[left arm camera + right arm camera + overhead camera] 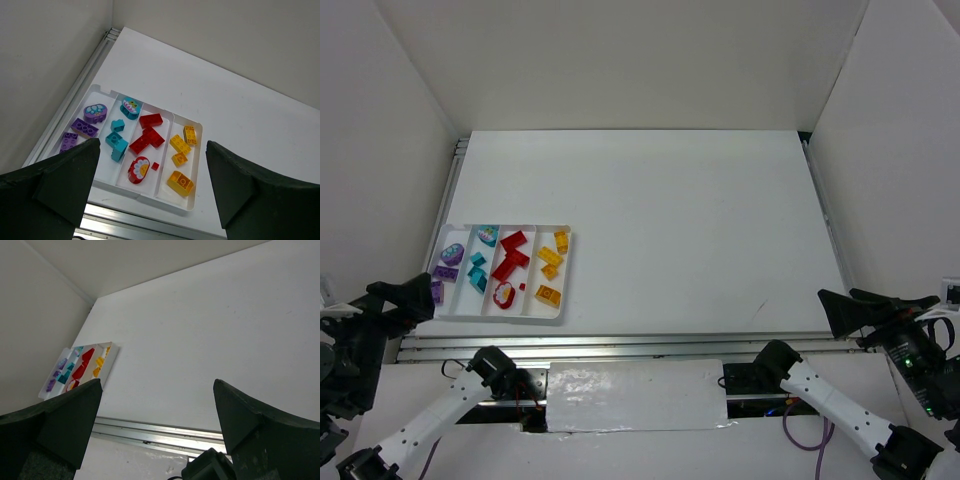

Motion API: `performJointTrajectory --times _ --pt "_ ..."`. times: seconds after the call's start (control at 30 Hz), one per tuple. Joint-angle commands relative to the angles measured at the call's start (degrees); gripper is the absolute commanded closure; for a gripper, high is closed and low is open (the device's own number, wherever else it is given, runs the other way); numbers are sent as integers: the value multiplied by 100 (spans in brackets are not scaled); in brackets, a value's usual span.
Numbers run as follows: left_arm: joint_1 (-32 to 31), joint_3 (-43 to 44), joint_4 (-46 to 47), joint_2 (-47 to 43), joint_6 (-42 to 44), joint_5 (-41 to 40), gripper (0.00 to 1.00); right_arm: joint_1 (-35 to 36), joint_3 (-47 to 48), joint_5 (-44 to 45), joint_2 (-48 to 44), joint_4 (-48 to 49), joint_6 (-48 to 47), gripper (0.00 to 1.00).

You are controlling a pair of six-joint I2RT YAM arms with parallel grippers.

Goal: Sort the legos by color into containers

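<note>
The white tray [563, 272] lies at the table's near left, with four long compartments. From left to right they hold purple legos [84, 127], teal legos [117, 146], red legos [146, 138] and yellow-orange legos [180, 144]. No loose brick shows on the table. My left gripper [418, 298] is open and empty, raised just left of the tray's near end; in the left wrist view [152, 145] its jaws frame the tray from above. My right gripper [832, 310] is open and empty at the near right, far from the tray [113, 358].
An aluminium rail [620, 346] runs along the table's near edge, and another along the left side [80, 85]. White walls close in the left, back and right. A shiny white sheet [635, 395] lies between the arm bases.
</note>
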Motion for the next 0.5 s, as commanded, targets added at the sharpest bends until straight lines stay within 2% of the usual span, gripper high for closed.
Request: performJointTrajectory --times 0.0,0.47 --pt "11 -74 470 -127 197 27 1 37 -76 91 48 312 -94 0" --pt "20 -373 689 -311 311 176 0 37 -498 -6 162 734 -102 0"
